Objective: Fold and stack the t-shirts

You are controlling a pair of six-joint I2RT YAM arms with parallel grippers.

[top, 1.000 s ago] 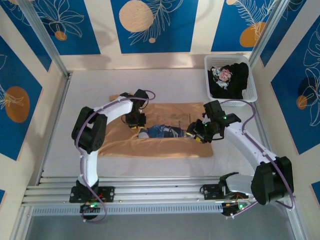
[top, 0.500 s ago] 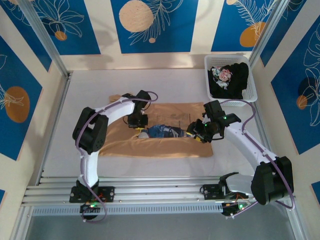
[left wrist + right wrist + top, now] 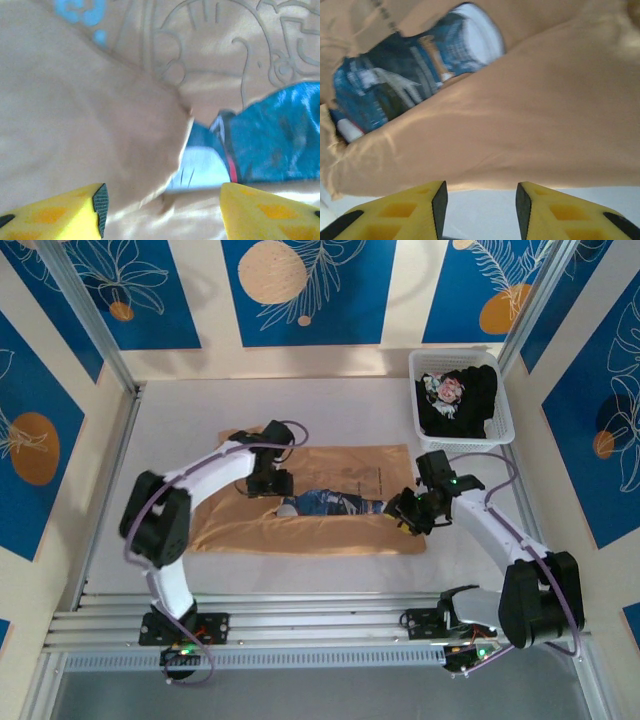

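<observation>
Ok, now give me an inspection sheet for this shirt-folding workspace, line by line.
Surface: white table, shirt spread across its middle.
Job's things: tan-orange t-shirt partly folded, blue print showing; black t-shirt bunched in the white basket, far right corner.
Clutter: nothing seen.
Grippers: left gripper open over the tan-orange shirt beside the print; right gripper open at that shirt's right edge; neither holds cloth.
Cables: purple cables run along both arms.
Surroundings: blue and cream leaf-print panels, metal frame.
</observation>
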